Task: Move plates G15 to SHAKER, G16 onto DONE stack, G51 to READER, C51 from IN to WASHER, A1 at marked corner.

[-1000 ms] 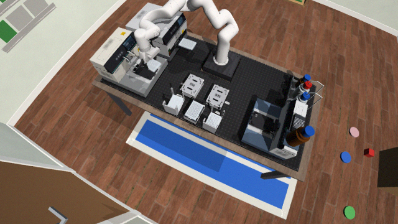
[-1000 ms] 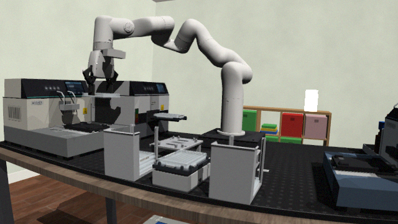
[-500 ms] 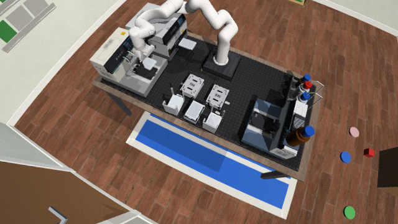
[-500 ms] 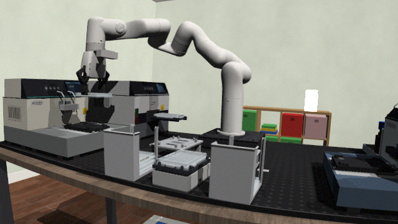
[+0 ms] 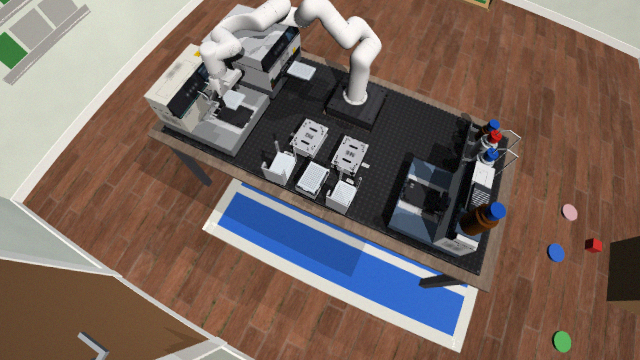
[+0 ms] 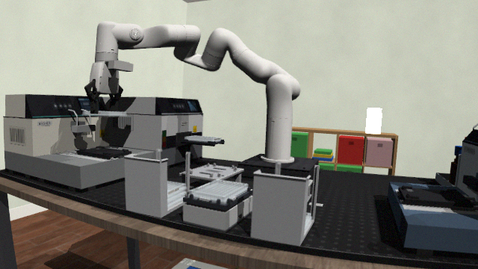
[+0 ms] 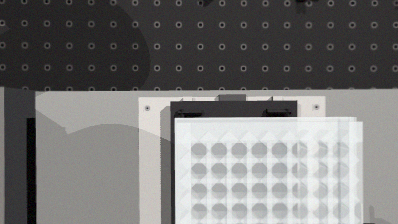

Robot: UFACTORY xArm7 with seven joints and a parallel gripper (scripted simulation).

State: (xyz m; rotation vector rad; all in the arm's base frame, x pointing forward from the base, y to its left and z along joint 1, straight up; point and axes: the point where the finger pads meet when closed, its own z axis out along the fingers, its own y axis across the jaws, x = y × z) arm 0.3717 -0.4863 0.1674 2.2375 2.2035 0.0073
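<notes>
Pale green walls, wood floor, and a black perforated deck (image 6: 347,209) on a wooden bench; a low shelf (image 6: 343,131) of coloured bins stands at the back

We see the gripper (image 6: 100,98) clamped across a clear well plate (image 6: 106,113), held level above the dark nest (image 6: 100,152) of the washer (image 6: 41,149). We judge this to be C51 on its way from IN to WASHER, though no label on the plate shows. From the wrist view the plate (image 7: 267,170) sits to the right of the nest (image 7: 232,107), not yet squared over it

For a good placement we advise:
- centre the plate over the nest before any descent
- keep it level and mind the washer's manifold head (image 6: 83,127) just beside it
- confirm the A1 end faces the A1 corner; we cannot see that mark here
- lower straight until it sits flat inside the locators, then release

Writing: the housing label at the washer's front (image 6: 45,122) appears to read WASHER, small and blurred. A barcode-like mark (image 6: 16,133) sits below it. Nothing else is legible
</notes>
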